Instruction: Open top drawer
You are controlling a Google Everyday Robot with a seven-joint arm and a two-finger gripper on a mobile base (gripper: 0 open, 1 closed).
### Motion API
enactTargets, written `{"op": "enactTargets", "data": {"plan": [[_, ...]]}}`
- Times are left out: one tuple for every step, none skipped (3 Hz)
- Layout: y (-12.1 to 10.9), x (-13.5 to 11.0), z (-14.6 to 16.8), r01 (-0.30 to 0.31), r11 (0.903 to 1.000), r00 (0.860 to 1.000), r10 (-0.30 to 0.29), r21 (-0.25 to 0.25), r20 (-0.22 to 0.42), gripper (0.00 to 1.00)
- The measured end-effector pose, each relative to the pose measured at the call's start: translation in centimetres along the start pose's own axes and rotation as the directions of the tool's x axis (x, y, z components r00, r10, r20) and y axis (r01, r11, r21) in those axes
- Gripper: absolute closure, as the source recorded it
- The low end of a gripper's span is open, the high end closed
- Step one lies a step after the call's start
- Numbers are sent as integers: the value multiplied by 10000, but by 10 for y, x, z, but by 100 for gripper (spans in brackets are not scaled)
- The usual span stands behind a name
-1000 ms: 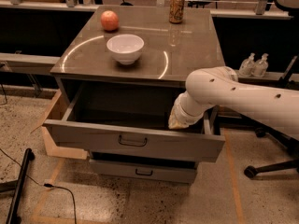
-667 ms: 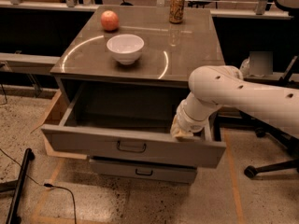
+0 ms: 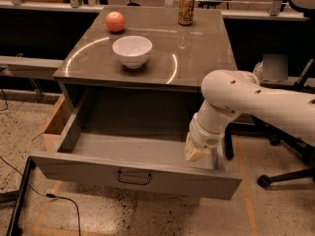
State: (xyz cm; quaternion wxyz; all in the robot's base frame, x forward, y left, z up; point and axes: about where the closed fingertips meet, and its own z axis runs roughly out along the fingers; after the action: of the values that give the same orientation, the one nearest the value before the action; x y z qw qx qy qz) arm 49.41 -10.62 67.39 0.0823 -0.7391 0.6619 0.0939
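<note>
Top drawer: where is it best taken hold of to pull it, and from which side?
On the top drawer, take the small centre handle on the front panel, coming from the front: it is a horizontal loop standing off an otherwise flat face. The gripper sits inside the drawer near the front corner at the picture's right, behind that panel.

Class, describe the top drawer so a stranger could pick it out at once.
Find the grey cabinet with a white bowl on top. Directly under that top, the top drawer stands pulled out, with the robot's hand inside at its right end. Its open grey interior and small dark centre handle mark it.
</note>
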Motion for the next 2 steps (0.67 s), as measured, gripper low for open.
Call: {"op": "enactTargets", "data": {"plan": [[34,1,-4,-232,9937,9997,227,-1095,-55,100],[52,2,-4,-416,9859,9991,405,-1620,-96,100]]}}
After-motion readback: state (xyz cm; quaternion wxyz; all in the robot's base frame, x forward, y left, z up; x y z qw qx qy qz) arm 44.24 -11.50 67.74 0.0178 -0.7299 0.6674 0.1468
